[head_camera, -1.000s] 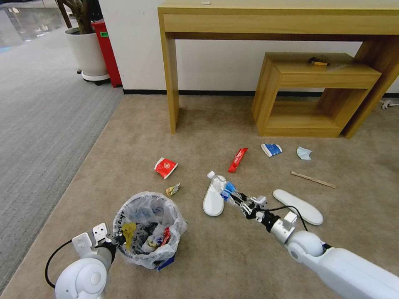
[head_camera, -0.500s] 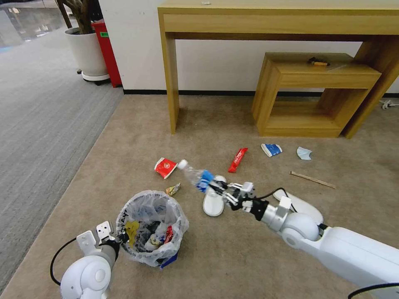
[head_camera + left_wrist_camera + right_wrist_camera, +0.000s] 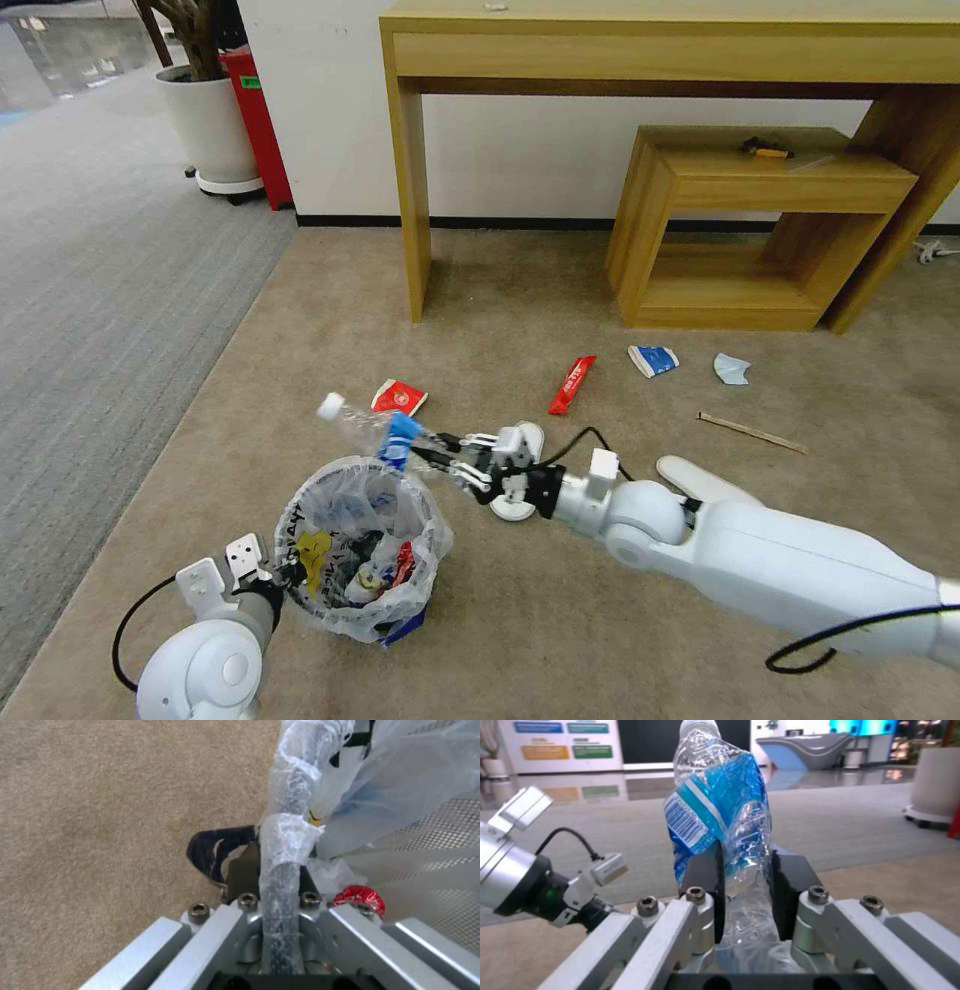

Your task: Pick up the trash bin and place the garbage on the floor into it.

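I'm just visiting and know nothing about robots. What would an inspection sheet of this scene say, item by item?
Surface: beige carpet floor, grey ribbed carpet to the left.
Job's things: trash bin with clear liner, part full; crushed clear bottle held above its rim.
Clutter: red wrapper, red packet, blue-white packet, pale blue mask, wooden stick, two white slippers.
Grippers: left gripper jaws clamped on the bin's rim; right gripper jaws shut on the bottle.
Cables: black cable looping over the right wrist, another at the left wrist.
Surroundings: wooden desk, low wooden shelf, white plant pot, red box.
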